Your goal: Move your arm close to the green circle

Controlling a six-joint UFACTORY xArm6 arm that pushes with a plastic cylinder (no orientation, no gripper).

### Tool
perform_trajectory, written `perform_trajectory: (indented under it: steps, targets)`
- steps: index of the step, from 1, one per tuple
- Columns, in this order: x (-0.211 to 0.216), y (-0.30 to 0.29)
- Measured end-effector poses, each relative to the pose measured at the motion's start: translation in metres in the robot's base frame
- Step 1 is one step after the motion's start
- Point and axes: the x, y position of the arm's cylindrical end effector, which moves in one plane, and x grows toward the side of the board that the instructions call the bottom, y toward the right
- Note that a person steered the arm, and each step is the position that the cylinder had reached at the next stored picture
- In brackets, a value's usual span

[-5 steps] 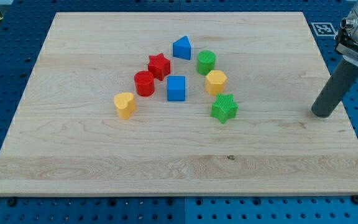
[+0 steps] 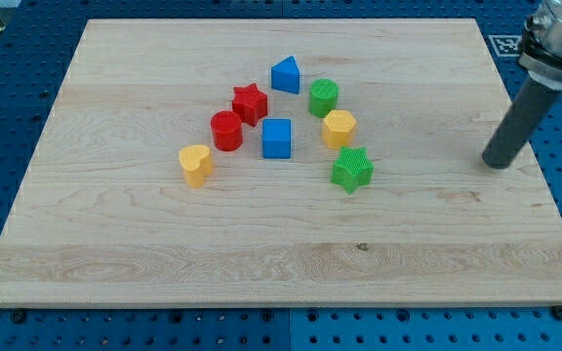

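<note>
My tip [image 2: 497, 162] sits out at the view's right side of the wooden board [image 2: 164, 244], well apart from every block, so this is the approach leg and it is far from done. It is a bare rod with nothing to open or close, and it touches no block. The next move calls for a long slide toward the view's left and slightly up. The green circle [image 2: 324, 97] is a short ribbed cylinder, standing upright just above the yellow hexagon [image 2: 339, 128] and right of the blue triangle [image 2: 285, 75].

Single view: high, angled down from board [image 2: 261, 244] near edge, whole board framed.
</note>
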Motion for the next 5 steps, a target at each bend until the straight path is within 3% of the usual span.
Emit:
perform_trajectory:
  steps: [5]
  targets:
    - [-0.067,-0.102]
